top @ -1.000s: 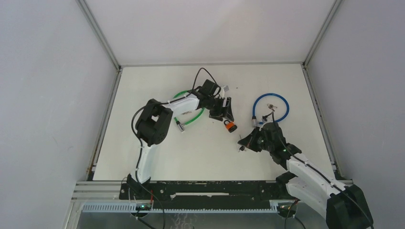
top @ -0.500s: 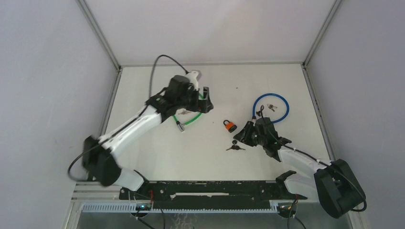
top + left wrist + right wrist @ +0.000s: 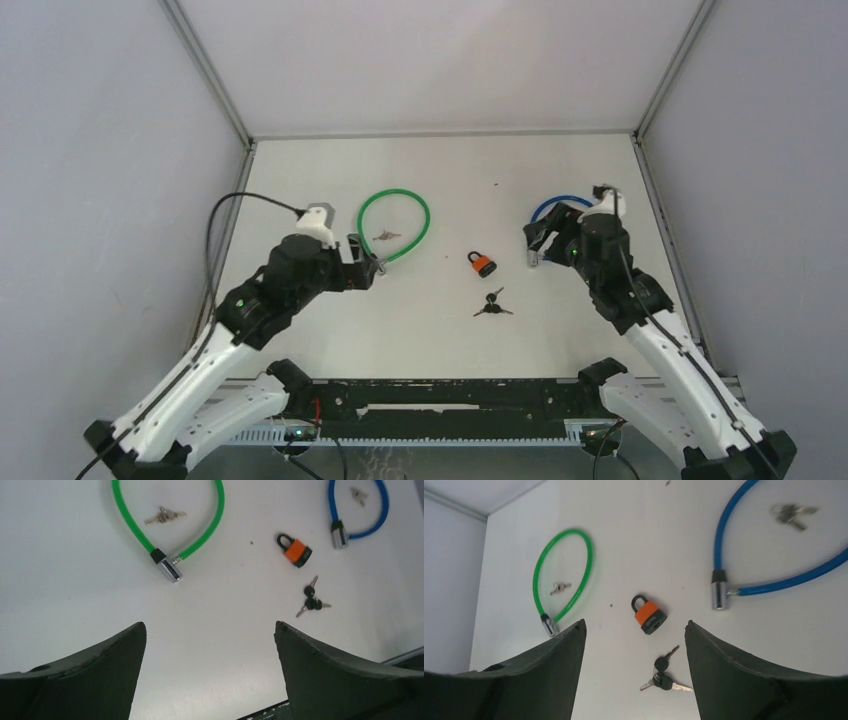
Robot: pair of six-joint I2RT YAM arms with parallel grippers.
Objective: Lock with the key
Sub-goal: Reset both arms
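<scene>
An orange padlock (image 3: 481,264) with a black shackle lies on the white table, also in the left wrist view (image 3: 296,550) and the right wrist view (image 3: 649,615). Just in front of it lies a bunch of black-headed keys (image 3: 491,304) (image 3: 311,597) (image 3: 664,675), loose on the table. My left gripper (image 3: 362,268) (image 3: 210,627) hangs open and empty, well left of the padlock. My right gripper (image 3: 535,240) (image 3: 635,622) is open and empty to the padlock's right, raised above the table.
A green cable lock (image 3: 395,225) (image 3: 170,571) (image 3: 549,625) with silver keys (image 3: 386,236) inside its loop lies left of the padlock. A blue cable lock (image 3: 560,205) (image 3: 339,535) (image 3: 718,592) with silver keys (image 3: 791,514) lies right, partly under my right gripper.
Both grippers have opened and drawn back from the padlock, the left arm to the left, the right arm to the right. The black keys now lie on the table.
</scene>
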